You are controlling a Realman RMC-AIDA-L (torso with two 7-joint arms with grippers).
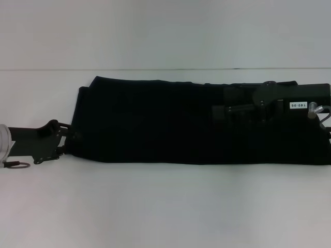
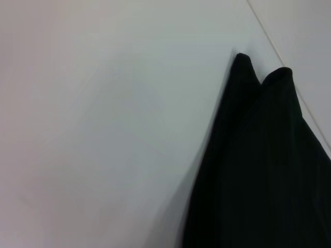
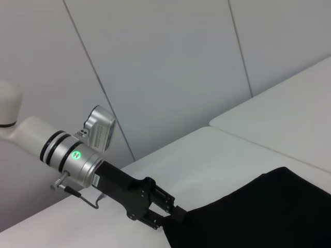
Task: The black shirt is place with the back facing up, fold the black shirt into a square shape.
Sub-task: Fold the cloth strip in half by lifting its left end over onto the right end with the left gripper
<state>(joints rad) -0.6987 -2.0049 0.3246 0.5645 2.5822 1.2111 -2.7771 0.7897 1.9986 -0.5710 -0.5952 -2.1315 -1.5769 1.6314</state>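
in the head view, the black shirt [image 1: 155,121] was seen lying on the white desk [image 1: 165,206] as a long, narrow band running across the view, its sides apparently already folded inward. the left end effector [image 1: 66,138] was placed at the shirt's left end, its dark fingers touching the hem; it was still closing on the fabric edge. the right end effector [image 1: 232,111] was laid over the band's right part, dark against dark cloth, so whether it was clenched or released could not be told.

in the left wrist view, only matte, soft black cloth [image 2: 264,170] was shown against the smooth pale desk [image 2: 103,129], with two rounded folded corners rising to points; no fingers were visible.

in the right wrist view, the left end effector [image 3: 173,213] was seen far off, its fingers still closing on the shirt's edge [image 3: 248,217], behind it a silver wrist with a green light, and panelled grey walls beyond.

the lengthwise fold was judged done, and the crosswise fold was judged to be in hand. the next move would call for the left end to be gripped, lifted and carried over toward the other end, with the edges kept aligned so that a square results.
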